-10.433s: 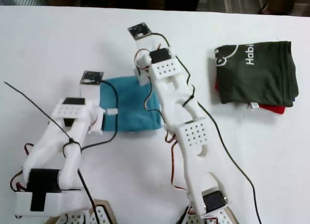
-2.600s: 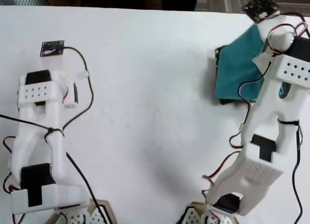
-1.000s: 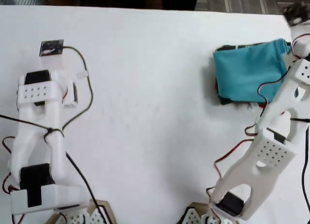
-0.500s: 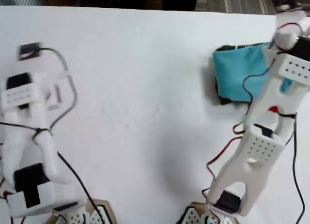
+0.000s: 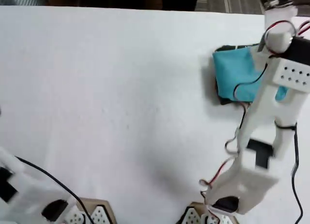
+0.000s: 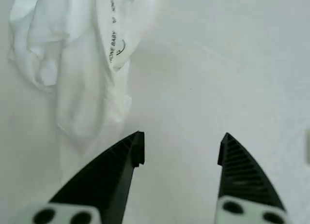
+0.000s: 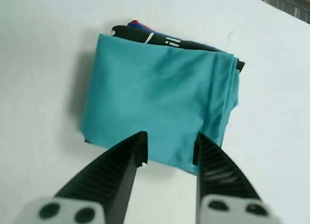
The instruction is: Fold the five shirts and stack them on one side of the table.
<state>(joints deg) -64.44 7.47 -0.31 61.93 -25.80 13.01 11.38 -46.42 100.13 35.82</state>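
My right claw (image 7: 169, 147) hangs with its fingers apart over one edge of the folded teal shirt (image 7: 160, 98). That shirt tops the stack, a dark shirt (image 7: 189, 44) peeking out beneath, at the far right of the worktop (image 5: 121, 88). My left claw (image 6: 183, 149) is apart too, just beside a crumpled white shirt (image 6: 82, 64). A wide stretch of white worktop separates the stack from it.
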